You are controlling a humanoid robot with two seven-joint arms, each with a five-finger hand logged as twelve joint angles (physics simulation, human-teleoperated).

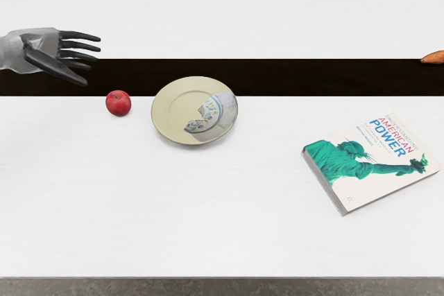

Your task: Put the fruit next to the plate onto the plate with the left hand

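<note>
Left hand hovered far left, fingers spread, empty, apple lay just left of plate on tabletop

A glossy, mirror-smooth plate and a shiny-skinned red apple lie on the matt white table, near a smooth paper-covered book.

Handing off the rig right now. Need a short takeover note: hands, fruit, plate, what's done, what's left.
Left hand: open, fingers spread, holding nothing; up and to the left of the apple in the picture, not touching it.
Right hand: not in view.
Apple: on the table, just left of the plate, a small gap between them.
Plate: no fruit on it.
Done: nothing, no grasp yet.
Left: reach the apple, grasp, lift, set it on the plate.
</note>
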